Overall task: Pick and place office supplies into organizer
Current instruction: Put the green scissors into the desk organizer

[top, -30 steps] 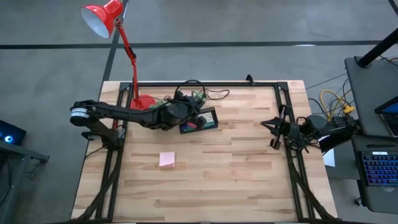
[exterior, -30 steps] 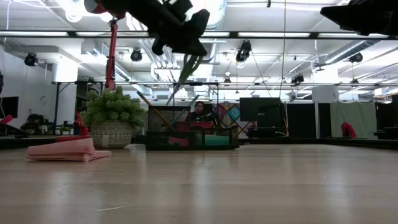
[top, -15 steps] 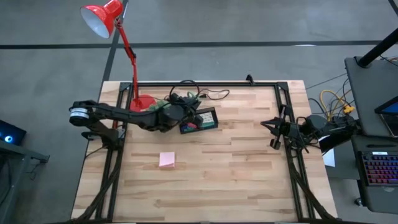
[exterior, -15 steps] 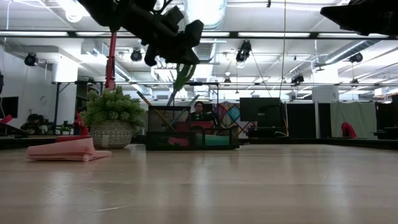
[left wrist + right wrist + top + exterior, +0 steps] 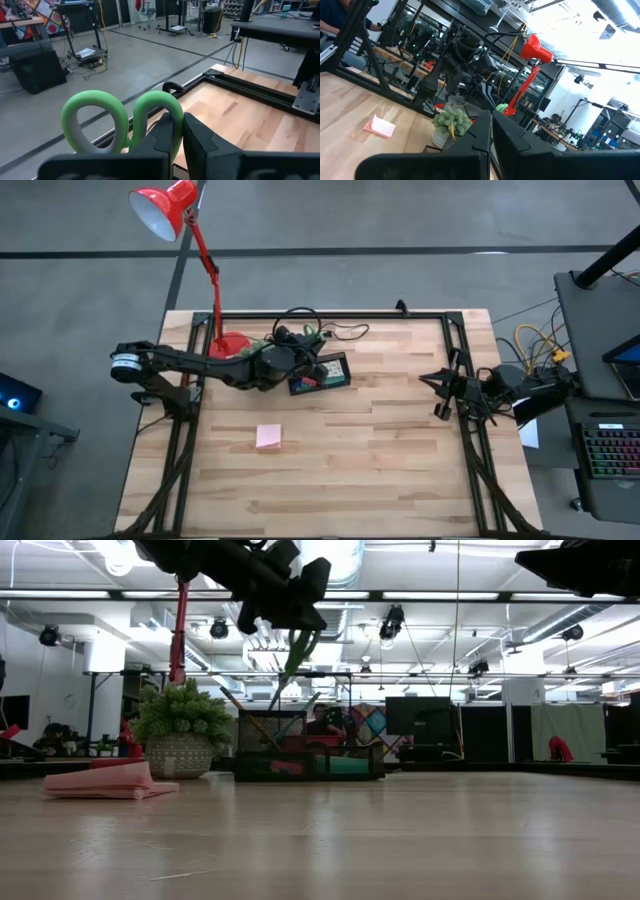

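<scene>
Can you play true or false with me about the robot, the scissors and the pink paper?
1. The left gripper holds the green scissors. True.
2. The pink pad is inside the organizer. False: it lies on the bare table, nearer the front, apart from the organizer.
3. The scissors are lying flat on the table. False: they hang in the air above the organizer, blades pointing down.
4. The right gripper waits at the table's right edge, shut and holding nothing. True.
5. A red lamp stands at the table's back left. True.
6. The plant is next to the right arm. False: it sits by the organizer, near the left arm.
</scene>
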Available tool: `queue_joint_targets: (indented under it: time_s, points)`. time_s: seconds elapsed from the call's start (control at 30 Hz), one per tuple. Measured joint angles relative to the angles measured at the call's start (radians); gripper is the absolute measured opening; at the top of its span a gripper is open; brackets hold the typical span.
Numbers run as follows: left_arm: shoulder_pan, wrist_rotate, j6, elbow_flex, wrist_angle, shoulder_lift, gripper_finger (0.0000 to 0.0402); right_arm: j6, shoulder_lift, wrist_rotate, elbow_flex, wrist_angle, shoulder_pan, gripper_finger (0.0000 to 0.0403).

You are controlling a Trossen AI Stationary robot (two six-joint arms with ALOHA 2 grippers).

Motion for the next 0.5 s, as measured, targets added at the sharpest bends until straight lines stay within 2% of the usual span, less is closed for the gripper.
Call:
queue_joint_targets:
  time_s: [0.5]
  points:
    - [-0.054, 0.024, 0.021, 0.007, 0.064, 0.000, 0.0002, -0.001, 0.000, 0.000, 0.000, 0.000, 0.000, 0.0009]
